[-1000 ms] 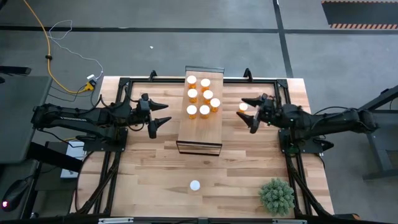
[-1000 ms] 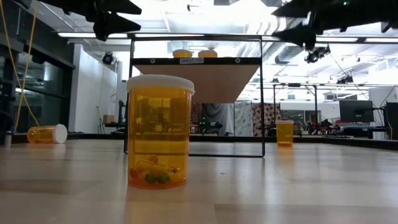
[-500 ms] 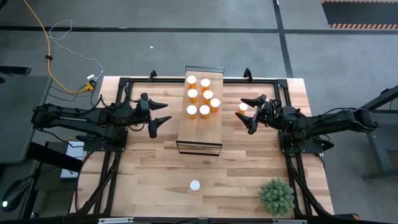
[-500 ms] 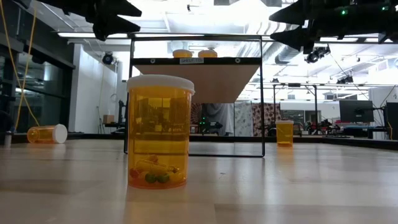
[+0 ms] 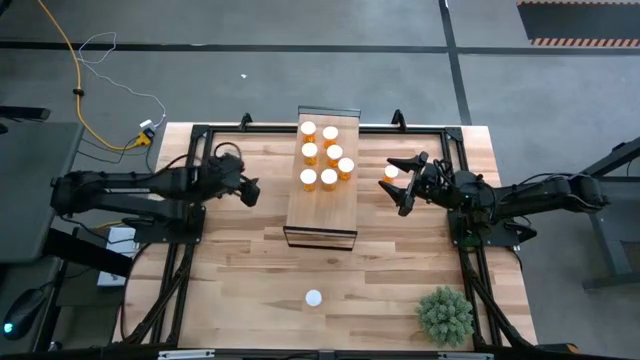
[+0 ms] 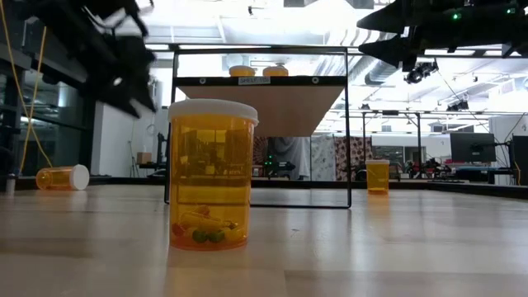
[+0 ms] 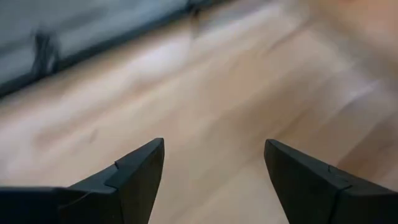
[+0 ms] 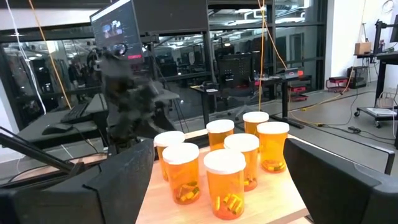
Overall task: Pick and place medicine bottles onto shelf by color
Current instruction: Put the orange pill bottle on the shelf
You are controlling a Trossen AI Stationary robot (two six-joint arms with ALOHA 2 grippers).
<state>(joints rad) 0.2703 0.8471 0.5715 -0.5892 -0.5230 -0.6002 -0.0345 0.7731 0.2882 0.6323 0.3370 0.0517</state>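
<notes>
Swinging the left tool [image 5: 246, 190] down toward the counter [image 5: 250, 290] since a second ago, fingers [image 7: 140, 174] standing wide and empty over bare wood. Probably heading for the toppled bottle [image 6: 63, 176] lying at that side. Holding the right tool [image 5: 405, 183] spread wide beside a lone bottle [image 5: 391, 172]. Leaving seven medicine bottles [image 5: 324, 155] grouped on the shelf [image 5: 322, 215], and one more [image 6: 212, 175] standing at the counter's front

Overhead and table-level cameras — both showing the shelf [image 5: 322, 190] — plus two wrist views.
</notes>
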